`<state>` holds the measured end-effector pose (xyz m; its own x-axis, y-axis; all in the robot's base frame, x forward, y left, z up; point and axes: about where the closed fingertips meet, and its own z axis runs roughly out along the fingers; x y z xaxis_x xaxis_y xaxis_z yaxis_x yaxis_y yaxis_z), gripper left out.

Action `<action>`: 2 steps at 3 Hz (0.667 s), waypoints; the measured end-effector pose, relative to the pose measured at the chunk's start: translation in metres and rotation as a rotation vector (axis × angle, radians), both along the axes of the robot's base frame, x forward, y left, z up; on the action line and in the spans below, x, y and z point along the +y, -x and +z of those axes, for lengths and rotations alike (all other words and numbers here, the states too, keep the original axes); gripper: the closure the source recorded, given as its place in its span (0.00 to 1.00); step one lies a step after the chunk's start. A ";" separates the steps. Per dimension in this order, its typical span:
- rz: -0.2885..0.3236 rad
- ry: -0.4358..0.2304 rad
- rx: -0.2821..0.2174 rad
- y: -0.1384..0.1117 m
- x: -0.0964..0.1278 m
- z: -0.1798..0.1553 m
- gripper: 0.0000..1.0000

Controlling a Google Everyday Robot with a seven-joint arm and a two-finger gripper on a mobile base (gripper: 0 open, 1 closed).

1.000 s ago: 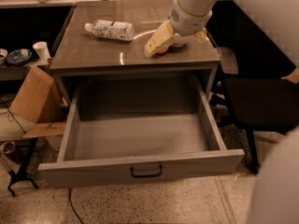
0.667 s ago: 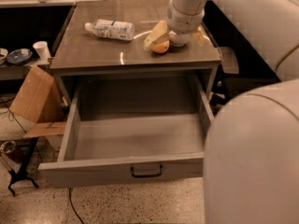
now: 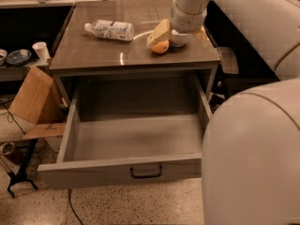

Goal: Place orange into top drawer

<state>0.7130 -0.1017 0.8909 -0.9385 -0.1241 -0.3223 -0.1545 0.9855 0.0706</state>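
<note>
The orange sits on the grey cabinet top, right of centre. My gripper comes down from the upper right and is open, with one finger near the orange. A white bowl stands just right of the orange, partly hidden by my wrist. The top drawer is pulled out wide below the top. Its inside is empty, and its dark handle is at the centre of the front panel.
A plastic bottle lies on its side at the left of the cabinet top. My arm's large white body fills the lower right. A cardboard box, a paper cup and dishes stand to the left.
The orange was hidden under the gripper and now shows below it. The gripper stays over the same spot. The arm's body has swung into the lower right of the view.
</note>
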 end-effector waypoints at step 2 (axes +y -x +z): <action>-0.059 -0.128 0.019 -0.005 0.026 -0.014 0.00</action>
